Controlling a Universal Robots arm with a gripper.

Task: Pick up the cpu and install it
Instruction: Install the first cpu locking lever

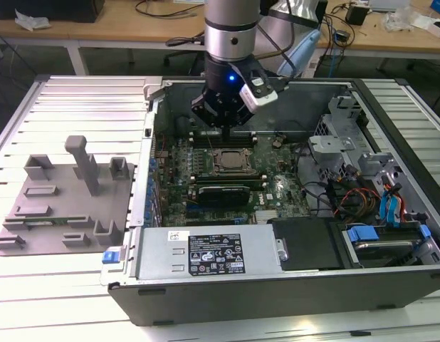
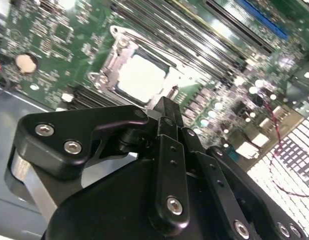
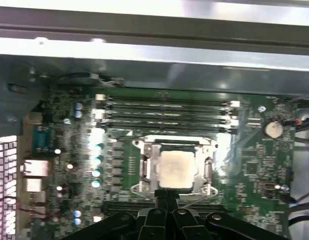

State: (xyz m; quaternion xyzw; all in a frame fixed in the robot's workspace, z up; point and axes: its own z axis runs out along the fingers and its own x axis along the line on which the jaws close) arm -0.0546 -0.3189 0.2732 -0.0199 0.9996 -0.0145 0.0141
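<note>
The cpu [image 3: 175, 167] is a pale silver-white square lying flat in the motherboard socket, inside the metal frame [image 3: 144, 167]; in the second wrist view the cpu [image 2: 140, 77] sits the same way. My gripper [image 3: 167, 196] hovers just beside the socket with its black fingers pressed together and nothing between them. In the exterior view the gripper [image 1: 228, 130] hangs over the open computer case, slightly behind the socket [image 1: 231, 161]. The fingertips [image 2: 167, 104] end close to the socket's edge, apart from the chip.
Memory slots [image 3: 164, 112] run beside the socket, under the case wall [image 3: 144, 65]. A coin battery [image 3: 272, 128] sits on the board. A labelled power supply [image 1: 213, 253] lies at the case front, drive cages and cables [image 1: 362, 189] at the exterior view's right, a grey fixture [image 1: 63, 192] at its left.
</note>
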